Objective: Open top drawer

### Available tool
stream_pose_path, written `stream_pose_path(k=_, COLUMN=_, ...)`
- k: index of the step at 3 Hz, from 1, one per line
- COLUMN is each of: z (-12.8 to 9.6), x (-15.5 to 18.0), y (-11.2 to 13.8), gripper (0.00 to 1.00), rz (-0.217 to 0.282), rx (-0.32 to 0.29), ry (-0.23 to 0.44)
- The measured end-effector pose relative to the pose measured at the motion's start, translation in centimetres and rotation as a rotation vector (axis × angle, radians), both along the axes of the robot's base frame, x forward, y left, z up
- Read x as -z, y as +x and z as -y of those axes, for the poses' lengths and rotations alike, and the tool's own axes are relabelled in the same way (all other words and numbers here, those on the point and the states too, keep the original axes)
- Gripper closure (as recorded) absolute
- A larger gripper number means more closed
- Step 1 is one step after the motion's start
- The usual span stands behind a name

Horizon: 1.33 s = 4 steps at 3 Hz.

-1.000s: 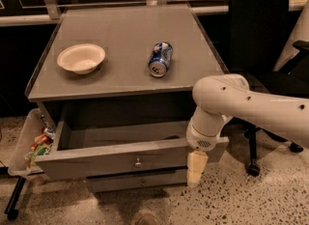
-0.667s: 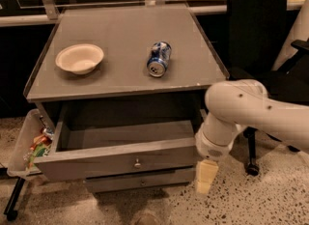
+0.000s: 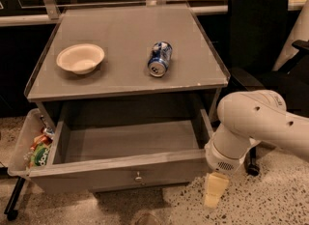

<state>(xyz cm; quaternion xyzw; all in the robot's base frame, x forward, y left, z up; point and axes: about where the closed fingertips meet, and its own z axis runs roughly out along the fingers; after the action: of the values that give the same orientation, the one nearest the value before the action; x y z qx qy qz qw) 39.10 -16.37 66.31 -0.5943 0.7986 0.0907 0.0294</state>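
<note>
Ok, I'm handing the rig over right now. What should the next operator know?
Gripper: at drawer height, just off the right front corner of the top drawer, pointing down, away from the knob.
Top drawer: pulled well out from under the tabletop.
On the tabletop: bowl at left, can lying on its side.
Done: the drawer looks open.
Left: probably only to move the arm clear.

The gripper (image 3: 215,191), just right of the top drawer (image 3: 96,175), is in plain view below the arm (image 3: 256,122). The arm is cut off farther right.
</note>
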Motion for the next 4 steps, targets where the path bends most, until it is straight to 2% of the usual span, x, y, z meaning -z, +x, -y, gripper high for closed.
stream_pose_path(k=2, z=1.2, x=0.9, y=-1.4, gripper=0.0, rz=-0.064, rx=0.047, ry=-0.028)
stream_pose_path(k=3, z=1.2, x=0.6, y=-1.4, gripper=0.0, rz=-0.064, rx=0.047, ry=-0.028)
stream_pose_path(k=4, z=1.9, x=0.4, y=-1.9, gripper=0.0, rz=-0.075, rx=0.073, ry=-0.032)
